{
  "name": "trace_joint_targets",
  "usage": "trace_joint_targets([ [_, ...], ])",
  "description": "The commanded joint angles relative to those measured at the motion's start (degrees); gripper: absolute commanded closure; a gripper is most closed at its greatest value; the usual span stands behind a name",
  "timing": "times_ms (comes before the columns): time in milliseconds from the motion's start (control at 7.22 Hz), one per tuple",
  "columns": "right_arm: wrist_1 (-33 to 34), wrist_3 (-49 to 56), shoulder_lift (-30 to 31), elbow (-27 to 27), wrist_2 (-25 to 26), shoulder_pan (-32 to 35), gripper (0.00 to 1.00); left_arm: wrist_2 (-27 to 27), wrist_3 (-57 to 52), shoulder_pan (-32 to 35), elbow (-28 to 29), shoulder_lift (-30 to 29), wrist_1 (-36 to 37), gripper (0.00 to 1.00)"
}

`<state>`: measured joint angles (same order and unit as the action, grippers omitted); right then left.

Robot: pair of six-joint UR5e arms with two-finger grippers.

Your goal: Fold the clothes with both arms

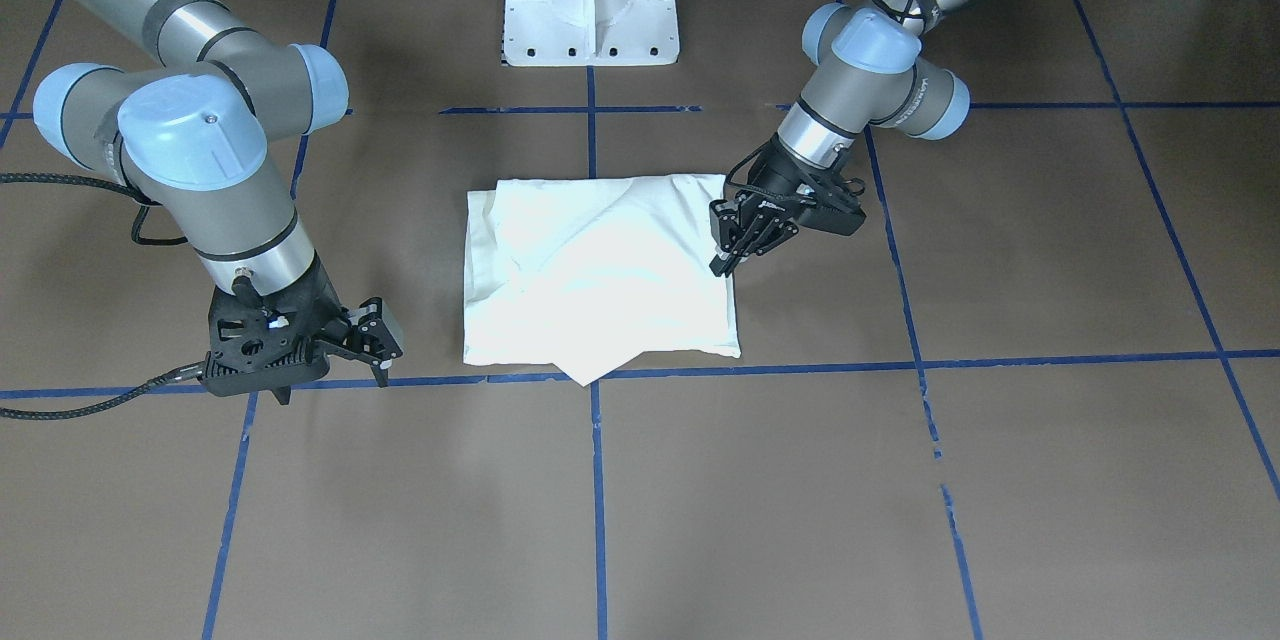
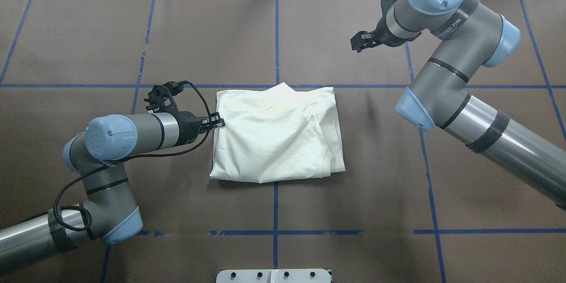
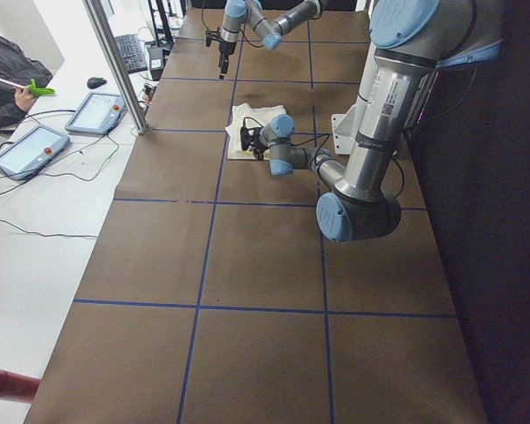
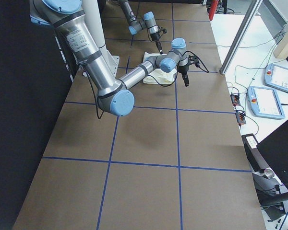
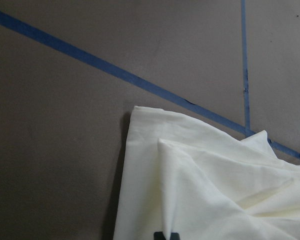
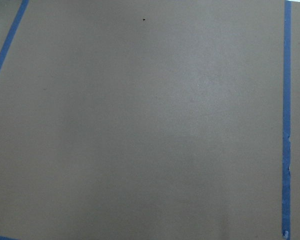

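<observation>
Shirt [image 1: 600, 270] underside hidden; left gripper [image 1: 722, 265] jaws nearly shut (grip on cloth unclear).

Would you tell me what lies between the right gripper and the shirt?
Between the right gripper and shirt: only bare brown table crossed by blue tape, clearest in the overhead view.

even soft light, blown-out white shirt [image 1: 600, 270]

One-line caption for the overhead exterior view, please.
Left gripper, shut, touches one edge of the folded cream shirt; right gripper, open, hovers over the brown table.
</observation>
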<state>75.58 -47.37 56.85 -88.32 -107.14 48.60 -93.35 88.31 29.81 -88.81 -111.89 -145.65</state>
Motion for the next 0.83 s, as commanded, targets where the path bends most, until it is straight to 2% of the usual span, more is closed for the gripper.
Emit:
trace_joint_targets([
  [0, 0.00, 0.00, 0.02, -0.01, 0.00, 0.00, 0.00, -0.08, -0.94, 2.34, 0.13, -0.70, 0.98, 0.37],
  [138, 0.00, 0.00, 0.02, -0.01, -0.09, 0.00, 0.00, -0.08, -0.94, 3.06, 0.74, -2.36, 2.98, 0.37],
  [277, 0.18, 0.00, 0.02, -0.45, -0.44, 0.43, 0.00, -0.08, -0.94, 3.41, 0.83, -5.85, 8.14, 0.37],
  [415, 0.61, 0.69, 0.10, -0.54, -4.27, 2.27, 0.00, -1.47, -1.55, 4.28, 0.49, -6.93, 12.19, 0.34],
  [554, 1.05, 0.88, 0.19, -0.71, -7.18, 4.89, 0.00, -6.27, -6.43, 5.16, -0.21, -6.94, 12.93, 0.27],
  [692, 2.01, 2.18, 0.37, -0.71, -9.56, 7.88, 0.00, -7.98, -9.35, 6.22, -2.14, -6.33, 13.28, 0.00],
])
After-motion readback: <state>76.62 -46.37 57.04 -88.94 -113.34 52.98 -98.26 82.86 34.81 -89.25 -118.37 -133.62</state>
